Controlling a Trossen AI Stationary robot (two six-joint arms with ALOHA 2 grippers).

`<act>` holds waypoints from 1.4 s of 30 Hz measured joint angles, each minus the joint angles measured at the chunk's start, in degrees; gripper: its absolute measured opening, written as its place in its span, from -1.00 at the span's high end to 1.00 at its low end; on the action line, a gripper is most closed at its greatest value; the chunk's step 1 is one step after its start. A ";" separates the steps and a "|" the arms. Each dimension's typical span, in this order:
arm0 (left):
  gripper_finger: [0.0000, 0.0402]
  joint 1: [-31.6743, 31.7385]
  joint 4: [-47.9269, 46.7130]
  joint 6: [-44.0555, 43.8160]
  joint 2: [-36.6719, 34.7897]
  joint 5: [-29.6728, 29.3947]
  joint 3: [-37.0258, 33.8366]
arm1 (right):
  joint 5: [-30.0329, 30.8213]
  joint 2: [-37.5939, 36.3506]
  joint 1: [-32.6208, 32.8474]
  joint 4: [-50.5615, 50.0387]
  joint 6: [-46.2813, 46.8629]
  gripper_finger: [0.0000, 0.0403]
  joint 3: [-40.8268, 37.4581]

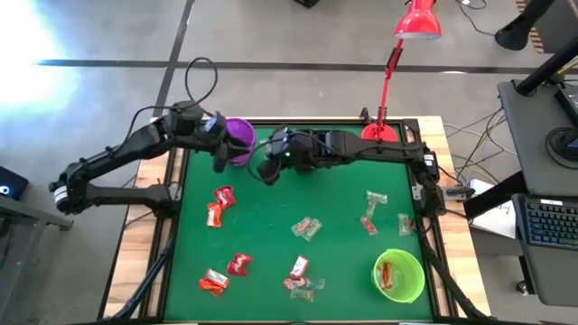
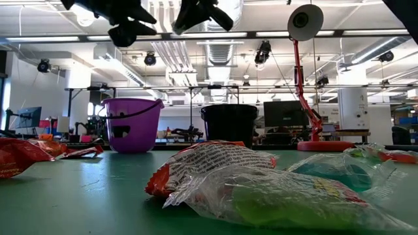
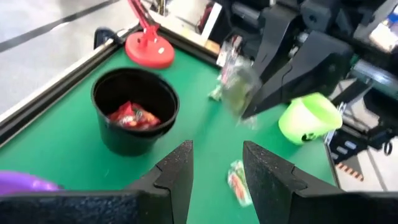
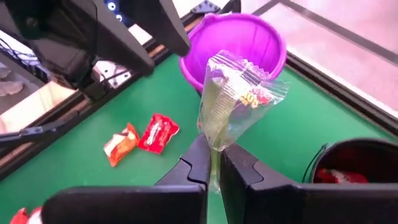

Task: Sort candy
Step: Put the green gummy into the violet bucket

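My right gripper (image 4: 214, 152) is shut on one clear, pale green candy (image 4: 239, 93), raised over the far part of the green table between the purple cup (image 4: 239, 43) and the black cup (image 3: 134, 118). My left gripper (image 3: 217, 177) stands open with nothing between its fingers, beside the purple cup (image 1: 239, 140), facing the right gripper (image 1: 268, 170). The black cup holds red candy (image 3: 132, 116). More candy lies loose on the table: red pieces (image 1: 221, 203) and clear pieces (image 1: 307, 227). The green cup (image 1: 399, 275) stands at the near right. My right gripper pinches one end of the clear wrapper (image 4: 216, 142) between its two fingers. The fingers slant downward from the table's right side. The rest of the wrapper sticks out past the fingertips, lifted clear of the table and the cups.
A red desk lamp's base (image 1: 379, 133) stands at the far right corner. Loose candy is scattered over the near half of the table (image 1: 298, 271) and the right side (image 1: 375, 203). A raised black frame (image 1: 176, 199) rims the table.
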 joint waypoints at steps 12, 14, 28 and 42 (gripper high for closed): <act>0.40 0.17 8.70 -2.33 6.22 6.01 0.00 | -2.95 0.04 -0.84 3.83 -2.13 0.94 -0.13; 0.40 0.17 9.80 -2.33 6.75 6.26 0.00 | -2.93 0.04 -0.84 3.82 -2.13 0.94 -0.13; 0.58 1.27 14.09 -1.26 9.63 9.18 0.00 | -3.11 0.04 -0.84 3.39 -2.11 0.94 -0.22; 0.98 1.44 14.27 1.84 9.86 11.40 0.00 | -4.29 0.04 -1.24 3.24 -2.63 0.94 -0.22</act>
